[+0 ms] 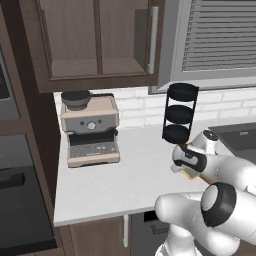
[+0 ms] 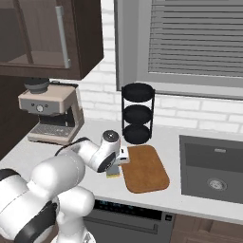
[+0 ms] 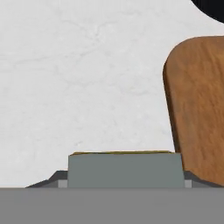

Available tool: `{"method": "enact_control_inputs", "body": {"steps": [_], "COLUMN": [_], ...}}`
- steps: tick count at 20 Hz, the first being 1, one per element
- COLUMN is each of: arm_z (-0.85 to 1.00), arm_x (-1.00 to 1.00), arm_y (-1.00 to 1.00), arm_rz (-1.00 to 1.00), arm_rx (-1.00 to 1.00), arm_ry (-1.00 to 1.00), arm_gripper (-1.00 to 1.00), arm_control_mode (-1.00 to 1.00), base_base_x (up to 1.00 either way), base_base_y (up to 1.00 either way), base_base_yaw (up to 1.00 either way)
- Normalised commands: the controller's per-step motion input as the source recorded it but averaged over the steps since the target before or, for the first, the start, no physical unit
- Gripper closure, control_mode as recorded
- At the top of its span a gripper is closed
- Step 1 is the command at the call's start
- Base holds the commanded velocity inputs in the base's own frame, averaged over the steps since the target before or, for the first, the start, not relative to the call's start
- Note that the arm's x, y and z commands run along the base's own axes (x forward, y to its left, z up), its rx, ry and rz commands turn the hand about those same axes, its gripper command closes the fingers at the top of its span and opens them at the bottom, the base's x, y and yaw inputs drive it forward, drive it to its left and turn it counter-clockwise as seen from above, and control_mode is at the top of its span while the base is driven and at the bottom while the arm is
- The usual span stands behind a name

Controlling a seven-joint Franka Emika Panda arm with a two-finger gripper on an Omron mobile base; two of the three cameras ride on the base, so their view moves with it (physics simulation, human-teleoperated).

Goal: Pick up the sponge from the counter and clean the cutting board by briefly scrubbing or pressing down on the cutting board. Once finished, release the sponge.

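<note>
Gripper (image 2: 114, 167), lower centre of right base view, down over sponge (image 3: 126, 169); sponge held between fingers, just above white counter (image 3: 78, 78) beside cutting board (image 2: 144, 167); black three-tier rack (image 2: 137, 114), coffee machine (image 1: 90, 129), sink (image 2: 213, 168), shuttered window (image 2: 199, 38) behind.

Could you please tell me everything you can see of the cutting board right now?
The board is a flat, thin rectangle of reddish-brown wood with rounded corners and visible grain. It lies flat on the white counter, between the sink and the sponge, just in front of the black three-tier rack. Its top is bare. The hand is low at its left edge, holding the sponge beside the board; whether they touch cannot be told.
</note>
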Motion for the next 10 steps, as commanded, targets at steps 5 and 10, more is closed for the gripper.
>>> {"method": "enact_control_inputs", "body": {"steps": [5, 10], "arm_z": [0.1, -0.04], "arm_x": [0.45, 0.48], "arm_y": [0.73, 0.72], "arm_rz": [0.0, 0.0], "arm_rx": [-0.01, 0.02], "arm_ry": [0.13, 0.15], "arm_gripper": [1.0, -1.0], "arm_control_mode": [-1.0, -1.0], "base_base_x": [0.0, 0.0], "base_base_y": [0.0, 0.0], "base_base_yaw": [0.0, 0.0]}}
